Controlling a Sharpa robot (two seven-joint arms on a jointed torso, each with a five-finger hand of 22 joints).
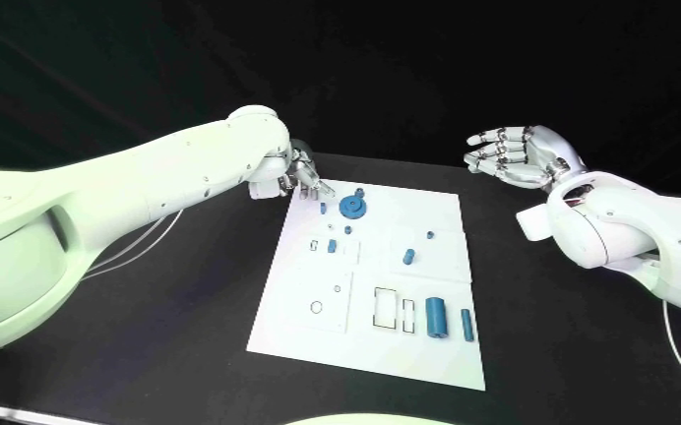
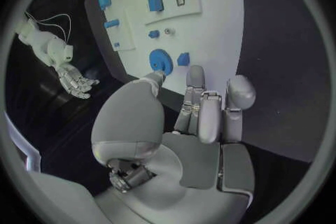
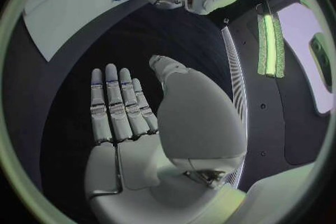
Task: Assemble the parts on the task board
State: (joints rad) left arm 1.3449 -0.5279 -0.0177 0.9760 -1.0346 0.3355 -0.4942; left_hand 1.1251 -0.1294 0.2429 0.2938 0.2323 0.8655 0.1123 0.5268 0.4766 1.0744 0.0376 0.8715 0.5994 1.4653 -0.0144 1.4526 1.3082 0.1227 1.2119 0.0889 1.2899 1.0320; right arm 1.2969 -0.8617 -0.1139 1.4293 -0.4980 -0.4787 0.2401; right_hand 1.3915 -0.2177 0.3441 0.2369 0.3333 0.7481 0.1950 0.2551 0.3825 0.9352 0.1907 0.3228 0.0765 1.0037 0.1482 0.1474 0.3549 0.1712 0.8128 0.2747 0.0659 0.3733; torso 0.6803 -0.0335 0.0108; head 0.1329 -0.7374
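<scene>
The white task board (image 1: 376,277) lies in the middle of the black table. A round blue disc (image 1: 353,208) sits near its far edge, with a small blue piece (image 1: 333,245) and another (image 1: 408,257) further in. Two blue cylinders (image 1: 436,317) lie near the front right. My left hand (image 1: 302,177) hovers at the board's far left corner, fingers pointing down and holding nothing. Its thumb tip reaches close to the disc (image 2: 159,60) in the left wrist view. My right hand (image 1: 518,157) is raised off to the board's far right, palm open and empty (image 3: 129,123).
Thin pale cables (image 1: 142,243) run over the table under my left arm. Bare black table (image 1: 170,336) surrounds the board on both sides. Several outlined slots (image 1: 385,307) mark the board's front half.
</scene>
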